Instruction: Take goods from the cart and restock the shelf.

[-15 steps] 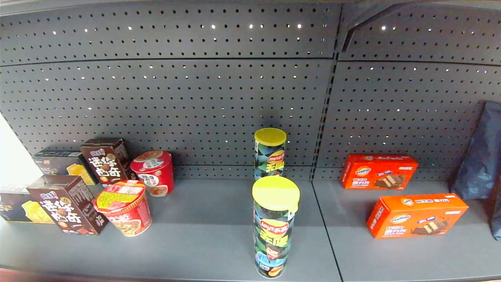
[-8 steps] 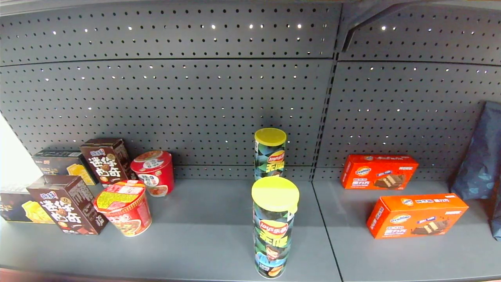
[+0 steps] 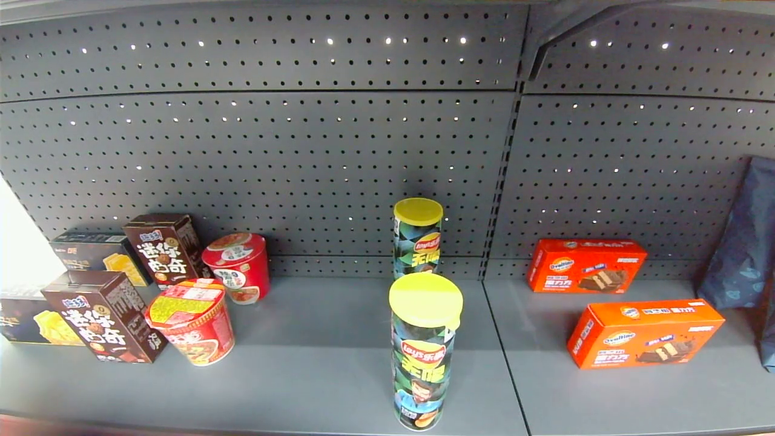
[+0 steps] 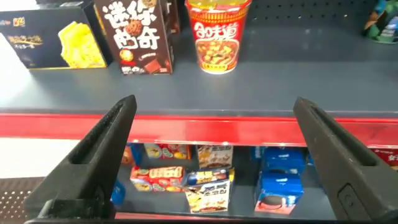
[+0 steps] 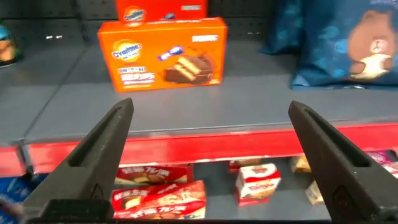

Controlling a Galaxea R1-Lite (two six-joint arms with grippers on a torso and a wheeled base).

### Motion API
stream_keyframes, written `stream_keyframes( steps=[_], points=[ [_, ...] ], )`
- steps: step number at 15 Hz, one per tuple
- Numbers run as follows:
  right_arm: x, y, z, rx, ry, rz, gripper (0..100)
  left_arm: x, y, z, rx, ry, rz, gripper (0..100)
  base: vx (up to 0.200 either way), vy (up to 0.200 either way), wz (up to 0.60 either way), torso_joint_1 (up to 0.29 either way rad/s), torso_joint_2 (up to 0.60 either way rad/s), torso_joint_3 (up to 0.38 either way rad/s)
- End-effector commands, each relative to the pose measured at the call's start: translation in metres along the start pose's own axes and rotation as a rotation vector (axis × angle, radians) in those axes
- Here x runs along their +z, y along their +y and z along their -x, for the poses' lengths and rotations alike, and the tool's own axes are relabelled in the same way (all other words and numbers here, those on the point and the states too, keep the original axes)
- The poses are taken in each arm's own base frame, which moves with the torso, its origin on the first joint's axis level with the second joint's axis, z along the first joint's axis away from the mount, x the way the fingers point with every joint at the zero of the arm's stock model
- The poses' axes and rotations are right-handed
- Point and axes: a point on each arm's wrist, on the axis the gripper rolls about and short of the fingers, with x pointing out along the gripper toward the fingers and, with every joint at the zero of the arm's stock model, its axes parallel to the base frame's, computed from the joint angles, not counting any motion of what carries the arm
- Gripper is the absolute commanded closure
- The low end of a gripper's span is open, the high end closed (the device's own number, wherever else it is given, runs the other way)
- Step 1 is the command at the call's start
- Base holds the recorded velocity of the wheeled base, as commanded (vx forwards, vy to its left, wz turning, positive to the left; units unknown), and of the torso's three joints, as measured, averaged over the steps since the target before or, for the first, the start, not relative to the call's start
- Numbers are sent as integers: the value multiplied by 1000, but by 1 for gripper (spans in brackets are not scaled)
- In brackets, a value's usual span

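Left gripper [image 4: 214, 102], jaws wide and empty, faces two noodle cups [image 3: 192, 327] [image 3: 237, 266]; right gripper [image 5: 211, 104], likewise wide, faces two orange boxes [image 3: 645, 333] [image 3: 586, 265]; two chip cans [image 3: 425, 351] [image 3: 418, 242] stand between.

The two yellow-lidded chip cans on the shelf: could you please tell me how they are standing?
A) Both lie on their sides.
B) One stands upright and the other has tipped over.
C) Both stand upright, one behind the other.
C: the front chip can and the rear chip can both stand upright, lids up, on the shelf, the rear one close to the pegboard.
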Motion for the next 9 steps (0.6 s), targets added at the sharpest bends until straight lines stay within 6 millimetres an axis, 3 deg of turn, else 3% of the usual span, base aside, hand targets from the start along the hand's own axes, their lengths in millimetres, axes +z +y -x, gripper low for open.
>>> stream_keyframes(
  steps=[1, 6, 7, 9],
  points=[
    [0, 0, 0, 14, 3, 3, 0, -1, 0, 3, -29, -40, 0, 0, 0, 0, 0, 0, 0, 0],
    [0, 1, 0, 39, 0, -19, 0, -1, 0, 3, -18, -43, -7, 0, 0, 0, 0, 0, 0, 0],
    [0, 1, 0, 39, -2, -19, 0, -1, 0, 3, -18, -43, -7, 0, -200, 0, 0, 2, -2, 2],
    [0, 1, 0, 36, -2, -27, 0, -1, 0, 3, -20, -43, 5, 0, 0, 0, 0, 0, 0, 0]
  ],
)
